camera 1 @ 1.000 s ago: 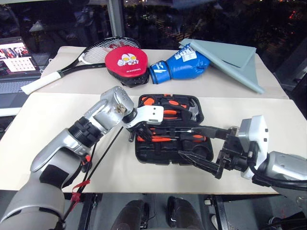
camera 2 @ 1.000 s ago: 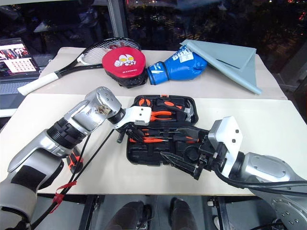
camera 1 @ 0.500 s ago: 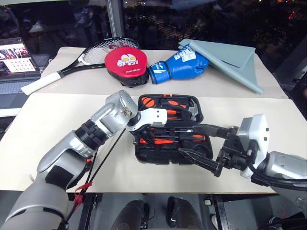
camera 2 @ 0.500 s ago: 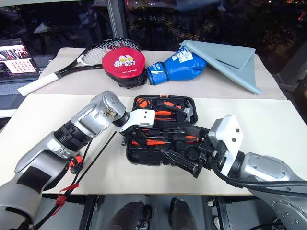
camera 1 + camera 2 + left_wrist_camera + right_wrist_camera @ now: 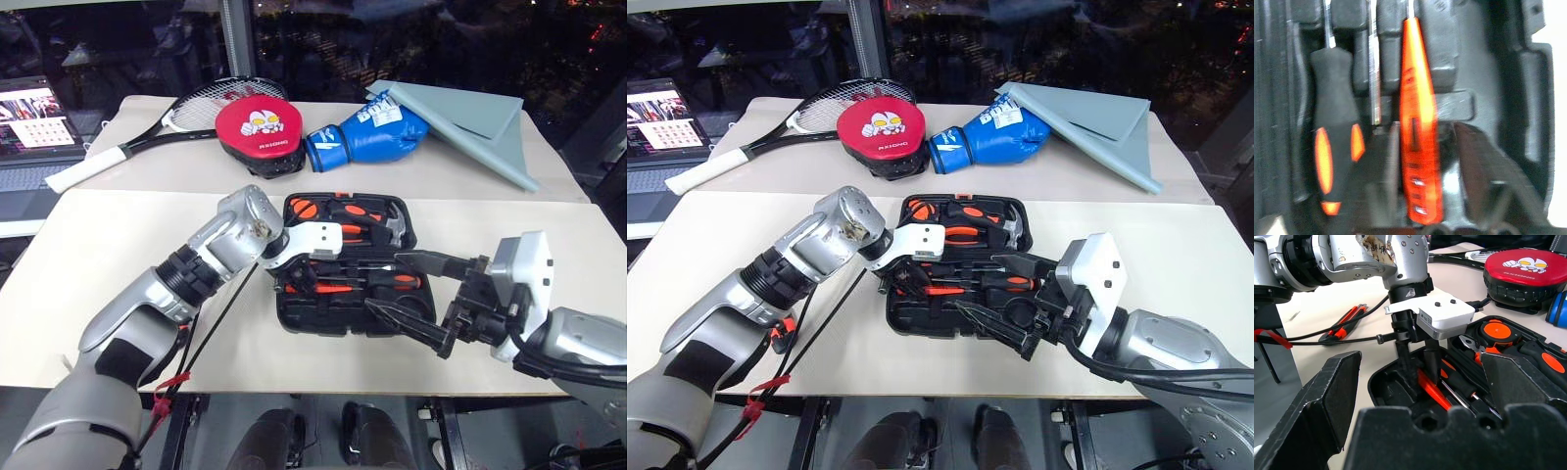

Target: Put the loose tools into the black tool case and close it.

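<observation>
Black tool case (image 5: 343, 313) lies open mid-bench (image 5: 98, 235). The left gripper (image 5: 1432, 196), released, straddles the orange tester screwdriver (image 5: 1418, 137) at the case's nine o'clock; lifting could snag it. Right gripper (image 5: 411, 294) gapes, empty, at four o'clock.

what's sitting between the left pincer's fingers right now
The slim orange tester screwdriver lies lengthwise between the left pincer's spread fingers, in a recess of the black tool case; the left wrist view shows it.
</observation>
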Tool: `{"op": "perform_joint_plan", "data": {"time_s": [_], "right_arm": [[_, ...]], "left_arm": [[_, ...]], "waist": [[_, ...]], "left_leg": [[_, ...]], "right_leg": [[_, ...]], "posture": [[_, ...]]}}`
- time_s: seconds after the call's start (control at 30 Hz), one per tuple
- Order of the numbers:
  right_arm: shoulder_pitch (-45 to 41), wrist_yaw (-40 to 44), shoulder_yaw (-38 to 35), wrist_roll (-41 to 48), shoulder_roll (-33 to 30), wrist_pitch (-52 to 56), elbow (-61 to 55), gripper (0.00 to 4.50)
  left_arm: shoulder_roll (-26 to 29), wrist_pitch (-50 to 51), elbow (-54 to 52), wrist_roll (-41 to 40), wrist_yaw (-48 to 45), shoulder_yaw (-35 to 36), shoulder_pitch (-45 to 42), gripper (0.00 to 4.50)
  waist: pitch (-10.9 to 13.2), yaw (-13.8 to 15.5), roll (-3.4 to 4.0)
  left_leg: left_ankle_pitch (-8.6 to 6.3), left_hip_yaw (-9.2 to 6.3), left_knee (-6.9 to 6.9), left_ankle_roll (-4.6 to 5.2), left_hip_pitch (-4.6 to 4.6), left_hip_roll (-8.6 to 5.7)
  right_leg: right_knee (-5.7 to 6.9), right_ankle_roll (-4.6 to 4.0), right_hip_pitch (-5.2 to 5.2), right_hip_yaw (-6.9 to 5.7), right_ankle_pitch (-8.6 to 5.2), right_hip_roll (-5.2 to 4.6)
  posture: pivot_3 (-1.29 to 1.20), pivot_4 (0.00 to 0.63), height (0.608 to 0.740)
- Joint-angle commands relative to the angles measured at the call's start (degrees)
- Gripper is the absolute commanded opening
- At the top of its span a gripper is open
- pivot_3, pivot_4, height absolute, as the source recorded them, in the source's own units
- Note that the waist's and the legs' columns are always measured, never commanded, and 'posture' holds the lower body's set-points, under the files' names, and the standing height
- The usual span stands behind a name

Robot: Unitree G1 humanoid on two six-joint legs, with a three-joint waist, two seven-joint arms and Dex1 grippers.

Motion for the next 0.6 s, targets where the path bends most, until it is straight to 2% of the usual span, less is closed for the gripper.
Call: {"op": "perform_joint_plan", "data": {"time_s": [0.03, 0.07, 0.1, 0.13, 0.27, 0.4, 0.53, 0.6], "right_arm": [[0.07, 0.48, -1.59, 0.36, 0.25, -1.82, -0.52, 4.50], [0.06, 0.44, -1.50, 0.43, 0.26, -1.74, -0.42, 4.50], [0.09, 0.51, -1.50, 0.43, 0.24, -1.68, -0.31, 4.50], [0.13, 0.59, -1.53, 0.45, 0.21, -1.63, -0.19, 4.50], [0.75, 0.78, -1.36, -1.26, -0.65, -0.80, 0.47, 4.50], [1.30, -0.31, -1.29, -3.86, -0.92, -0.04, 1.59, 4.50], [1.99, 0.08, -2.13, -3.13, -1.19, -0.16, 1.56, 4.50], [2.36, 0.27, -2.37, -2.96, -1.45, -0.11, 1.46, 4.50]], "left_arm": [[-0.60, -0.17, -0.27, -3.15, 1.53, 5.21, -0.64, 3.93], [-1.90, -1.36, 1.80, -3.72, 4.01, 7.33, 0.33, 3.93], [-3.34, -2.06, 3.78, -4.43, 6.23, 9.19, 1.41, 3.40], [-4.59, -1.80, 5.27, -5.02, 7.90, 10.49, 2.37, 3.20], [-8.18, -4.17, 4.36, -9.27, 9.98, 15.44, 8.26, 1.66], [-9.33, -6.01, 3.03, -12.16, 11.76, 18.68, 13.62, 0.19], [-9.54, -9.79, 1.76, -12.78, 12.55, 19.20, 17.52, 0.08], [-9.55, -10.95, 2.55, -11.10, 13.80, 17.63, 18.59, 0.08]], "waist": [[0.00, 0.02, 0.00], [0.00, 0.11, 0.00], [0.00, 0.24, 0.00], [-0.01, 0.31, 0.01], [-0.01, 0.14, 0.01], [-0.01, 0.01, 0.01], [-0.01, 0.08, 0.02], [-0.01, 0.14, 0.02]], "left_leg": [[0.00, 0.00, 0.02, 0.00, 0.00, 0.00], [0.00, 0.00, 0.04, 0.00, 0.00, 0.00], [0.00, -0.02, 0.06, 0.00, 0.00, -0.01], [0.00, -0.05, 0.09, 0.00, 0.02, -0.01], [0.00, -0.05, 0.10, 0.00, 0.03, -0.02], [0.00, -0.03, 0.10, -0.02, -0.01, -0.02], [-0.03, -0.03, 0.10, -0.12, 0.01, -0.01], [-0.22, -0.03, 0.11, -0.47, 0.02, -0.02]], "right_leg": [[0.00, 0.00, 0.01, -0.01, 0.00, 0.00], [0.00, 0.00, 0.02, -0.01, 0.00, 0.00], [0.01, 0.00, 0.03, -0.02, 0.00, 0.00], [-0.01, 0.02, 0.08, -0.03, 0.01, 0.00], [-0.01, 0.06, 0.07, -0.01, 0.03, 0.00], [0.04, 0.05, 0.00, 0.01, 0.03, 0.01], [0.02, 0.04, 0.03, 0.01, 0.04, 0.01], [0.01, 0.04, 0.06, 0.01, 0.04, -0.01]], "posture": [[0.00, 0.150, 0.732], [0.00, 0.150, 0.732], [0.00, 0.150, 0.732], [0.00, 0.150, 0.732], [0.00, 0.150, 0.732], [0.00, 0.150, 0.732], [0.00, 0.150, 0.732], [0.00, 0.150, 0.732]]}}
